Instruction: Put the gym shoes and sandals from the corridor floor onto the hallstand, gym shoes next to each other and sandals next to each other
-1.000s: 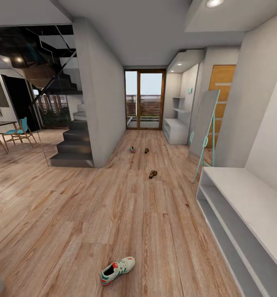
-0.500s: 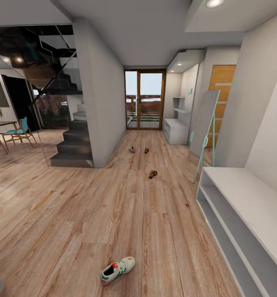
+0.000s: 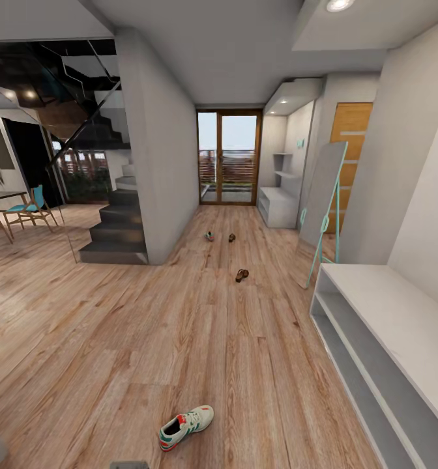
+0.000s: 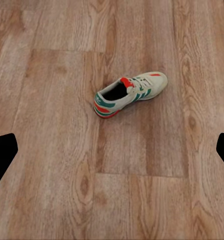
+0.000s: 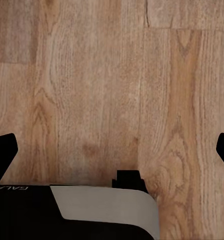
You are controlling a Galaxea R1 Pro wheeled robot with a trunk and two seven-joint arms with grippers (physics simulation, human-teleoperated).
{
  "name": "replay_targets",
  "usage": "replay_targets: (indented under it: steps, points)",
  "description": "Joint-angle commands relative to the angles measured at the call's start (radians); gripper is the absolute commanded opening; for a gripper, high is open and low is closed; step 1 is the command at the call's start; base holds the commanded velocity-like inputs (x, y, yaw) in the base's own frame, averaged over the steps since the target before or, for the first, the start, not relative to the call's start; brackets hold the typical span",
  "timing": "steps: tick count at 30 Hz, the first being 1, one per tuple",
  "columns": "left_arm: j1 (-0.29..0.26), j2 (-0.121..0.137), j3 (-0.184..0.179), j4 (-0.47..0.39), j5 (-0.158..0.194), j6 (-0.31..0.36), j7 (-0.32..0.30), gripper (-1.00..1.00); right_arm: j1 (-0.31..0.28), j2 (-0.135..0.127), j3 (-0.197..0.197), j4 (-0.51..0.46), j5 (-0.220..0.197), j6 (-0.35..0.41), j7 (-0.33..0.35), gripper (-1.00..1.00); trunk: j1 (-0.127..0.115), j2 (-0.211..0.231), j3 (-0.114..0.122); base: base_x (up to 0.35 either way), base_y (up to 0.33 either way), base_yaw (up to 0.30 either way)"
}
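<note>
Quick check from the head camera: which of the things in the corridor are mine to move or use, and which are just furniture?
Job:
near gym shoe
far gym shoe
near sandal
far sandal
hallstand
corridor floor

Not the job:
standing mirror
staircase
teal chairs
far white bench

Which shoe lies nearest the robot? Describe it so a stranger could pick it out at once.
Start at the white hallstand along the right wall, then look left across the corridor floor to the lone shoe closest to the camera. It is a gym shoe: white with teal-green stripes and orange-red patches, unlike the small dark-brown sandal farther down the corridor.
</note>
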Motion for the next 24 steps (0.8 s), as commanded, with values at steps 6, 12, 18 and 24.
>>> replay_targets:
  steps: [6,12,18,24]
  points:
    - [0.0,0.001,0.001,0.0,0.001,-0.006,0.0,1.0,0.0,0.0,0.0,0.002,-0.001,0.0,0.002,1.0,0.0,0.0,-0.001,0.0,0.0,0.0]
    - [0.0,0.001,0.001,0.0,0.001,-0.007,0.0,1.0,0.0,0.0,0.0,0.003,-0.001,0.0,0.001,1.0,0.0,0.0,-0.001,0.0,0.127,-0.051]
    - [0.0,0.001,0.001,0.0,0.001,-0.007,0.0,1.0,0.0,0.0,-0.001,0.002,-0.001,0.0,0.001,1.0,0.0,0.0,-0.001,0.0,0.286,-0.189]
    - [0.0,0.001,0.001,0.0,0.001,-0.007,0.0,1.0,0.0,0.0,-0.001,0.003,-0.001,0.0,0.001,1.0,0.0,0.0,-0.001,0.0,0.307,-0.01]
